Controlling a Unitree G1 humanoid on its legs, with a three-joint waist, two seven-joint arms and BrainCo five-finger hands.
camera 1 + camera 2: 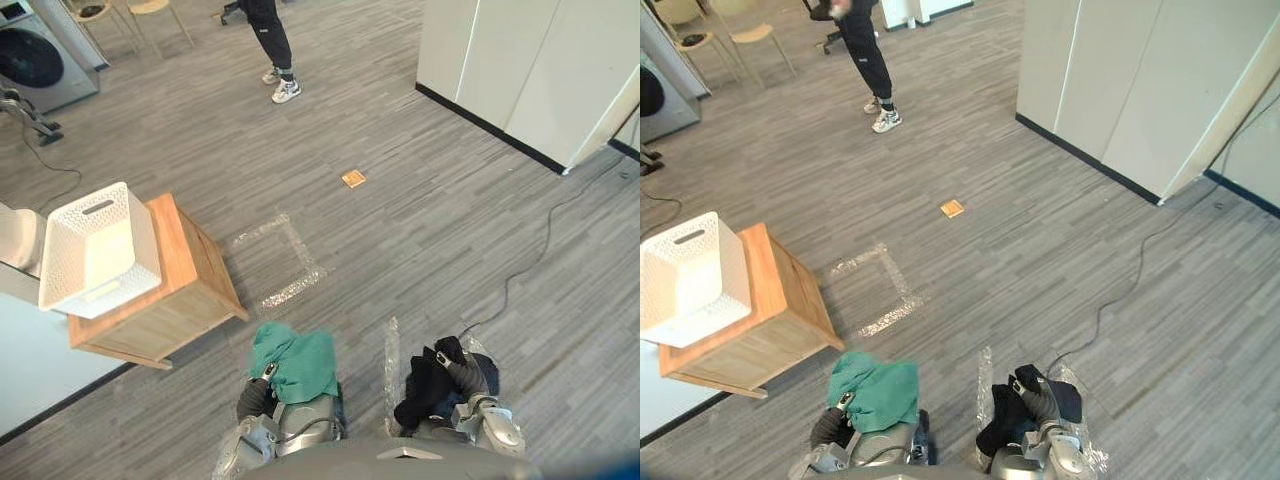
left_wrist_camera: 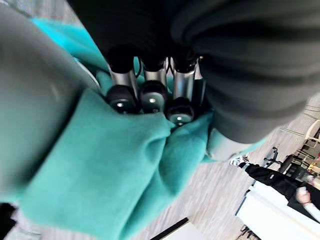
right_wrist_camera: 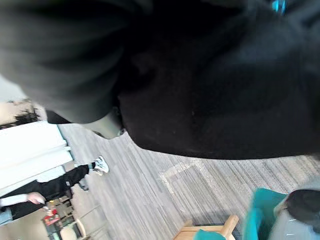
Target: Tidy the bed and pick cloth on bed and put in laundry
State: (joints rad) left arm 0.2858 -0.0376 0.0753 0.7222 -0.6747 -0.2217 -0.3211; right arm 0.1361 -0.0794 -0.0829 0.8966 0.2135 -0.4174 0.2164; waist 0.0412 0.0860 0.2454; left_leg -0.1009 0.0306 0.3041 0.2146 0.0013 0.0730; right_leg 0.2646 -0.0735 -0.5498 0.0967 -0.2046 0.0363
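At six o'clock, teal cloth (image 1: 295,362): bunched and draped over the left hand (image 2: 150,85), which is curled tight into its folds.
Black cloth (image 1: 425,385): hung at five o'clock from the right hand (image 1: 468,377); that hand is closed on the fabric.
Handling: both cloths are judged soft, light and limp; loose ends are likely to sag and trail, so a bunched middle is best gripped.
Laundry basket (image 1: 95,250): white, set on a wooden cabinet (image 1: 190,285) at nine o'clock, well apart from both cloths.
Person (image 1: 270,35): seen standing at twelve o'clock.
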